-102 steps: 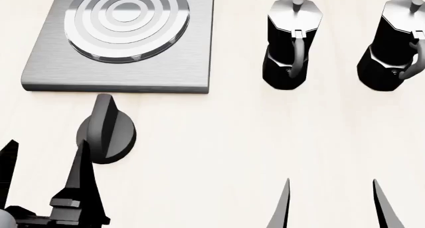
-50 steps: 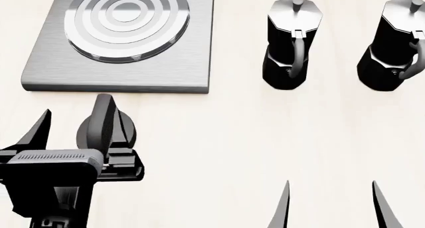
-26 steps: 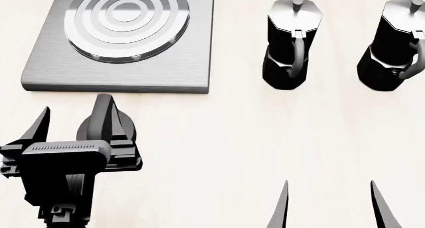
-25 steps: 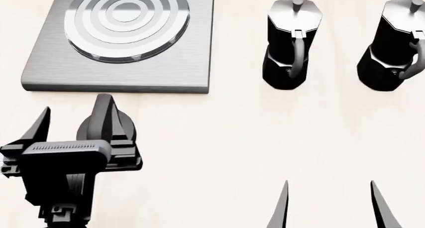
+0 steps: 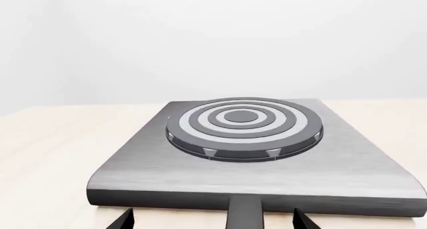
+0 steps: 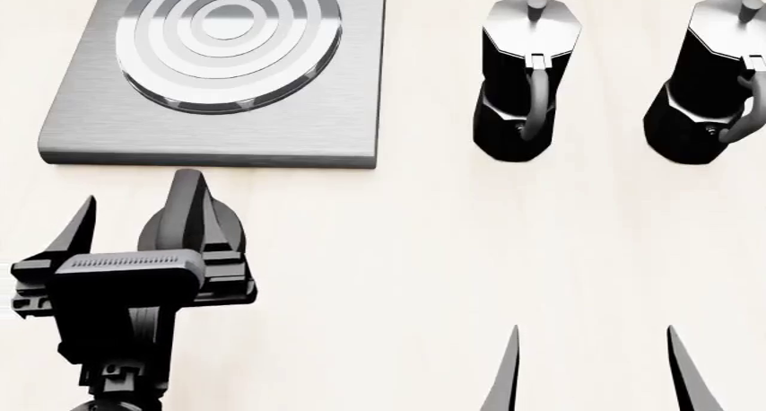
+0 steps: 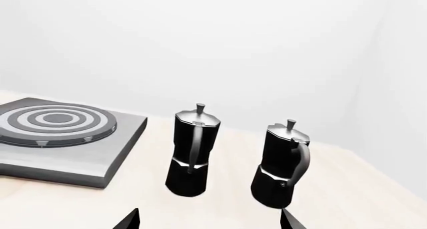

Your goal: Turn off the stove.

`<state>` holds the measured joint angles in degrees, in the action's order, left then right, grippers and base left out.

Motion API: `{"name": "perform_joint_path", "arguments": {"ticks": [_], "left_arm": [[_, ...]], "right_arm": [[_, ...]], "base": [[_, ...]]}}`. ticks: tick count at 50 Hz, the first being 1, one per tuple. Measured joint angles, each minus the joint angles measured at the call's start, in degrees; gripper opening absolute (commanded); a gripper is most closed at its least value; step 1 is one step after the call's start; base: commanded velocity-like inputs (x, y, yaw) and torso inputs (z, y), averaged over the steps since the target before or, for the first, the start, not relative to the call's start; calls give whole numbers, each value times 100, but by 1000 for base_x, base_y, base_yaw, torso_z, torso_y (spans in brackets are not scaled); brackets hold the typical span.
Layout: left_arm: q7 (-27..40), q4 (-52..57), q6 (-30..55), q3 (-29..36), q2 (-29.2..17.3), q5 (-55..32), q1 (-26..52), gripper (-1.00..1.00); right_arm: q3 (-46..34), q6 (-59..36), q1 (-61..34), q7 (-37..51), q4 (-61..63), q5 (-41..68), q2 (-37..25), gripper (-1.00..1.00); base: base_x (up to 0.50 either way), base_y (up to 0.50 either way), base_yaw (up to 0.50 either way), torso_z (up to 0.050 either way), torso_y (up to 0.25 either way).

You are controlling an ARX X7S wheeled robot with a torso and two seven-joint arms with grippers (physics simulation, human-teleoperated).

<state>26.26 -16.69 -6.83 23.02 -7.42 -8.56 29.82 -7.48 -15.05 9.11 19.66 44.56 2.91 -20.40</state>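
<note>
Left gripper (image 6: 150, 227): jaws wide, straddling knob (image 6: 188, 215) to twist it. Stove (image 6: 323, 115): far-left tabletop corner. Right gripper (image 6: 593, 371): spread wide, idle, near edge.

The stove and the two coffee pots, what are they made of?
The flat square grey stove plate looks like brushed metal: fine streaks run across its matte top, and the round ringed burner shines like polished steel. The two black-and-silver moka pots seem to be metal too, with glossy black bodies and bright silvery lids. It is a simulator's render, so that is only how they look.
</note>
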Motion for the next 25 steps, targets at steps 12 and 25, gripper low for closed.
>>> {"name": "perform_joint_path", "arguments": {"ticks": [12,25], "left_arm": [[41,-246,-129,43,-12,-15,81,100],[63,-521,-258,100,-7,-33,190,100]], "right_arm": [[-19,8,2,22,-2,15,-25,100],[-39,16,-5,44,-15,33,-51,100]], "base": [[0,0,0,0,0],[0,0,0,0,0]]}}
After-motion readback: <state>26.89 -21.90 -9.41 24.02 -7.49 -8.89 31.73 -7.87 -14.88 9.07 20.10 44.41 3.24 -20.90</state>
